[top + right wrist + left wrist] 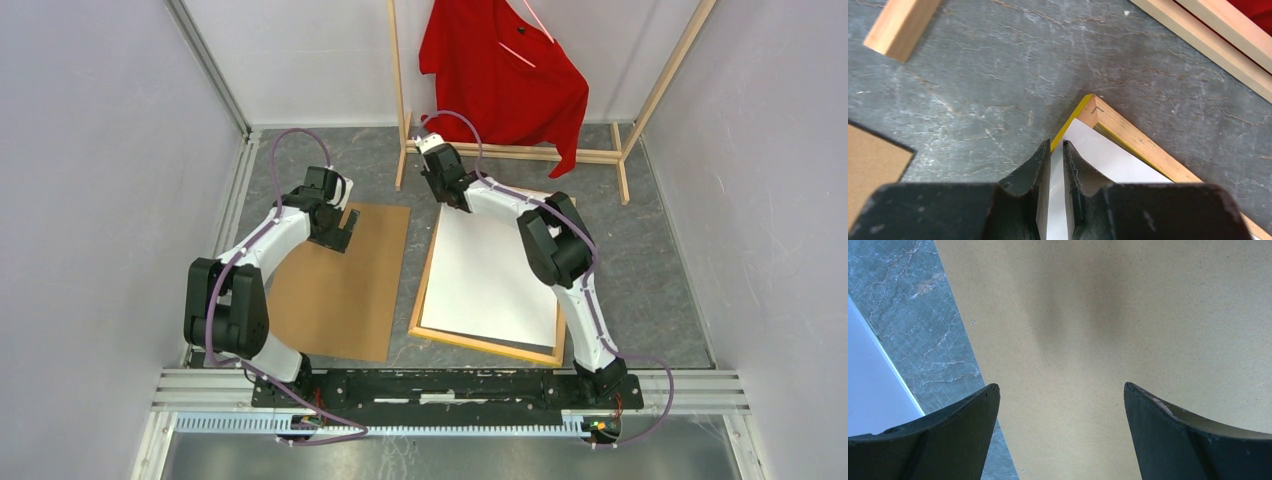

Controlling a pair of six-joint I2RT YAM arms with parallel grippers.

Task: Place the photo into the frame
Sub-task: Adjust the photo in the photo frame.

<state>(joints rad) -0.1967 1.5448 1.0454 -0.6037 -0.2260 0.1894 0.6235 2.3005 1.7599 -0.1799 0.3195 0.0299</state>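
Your right gripper [1057,142] has its fingers almost together, only a thin slit between them. White paper shows through the slit, but you cannot tell whether it is pinched. The gripper sits at the far left corner of the photo [490,275], which lies white side up inside the frame [480,345]. The frame rests wood side up, right of the table's [660,270] middle. Your left gripper [1060,386] hangs with its fingers spread wide and nothing between them, over the far end of the brown board [340,290], left of the middle. A wooden rack [520,152] with a red shirt [500,70] stands at the far edge.
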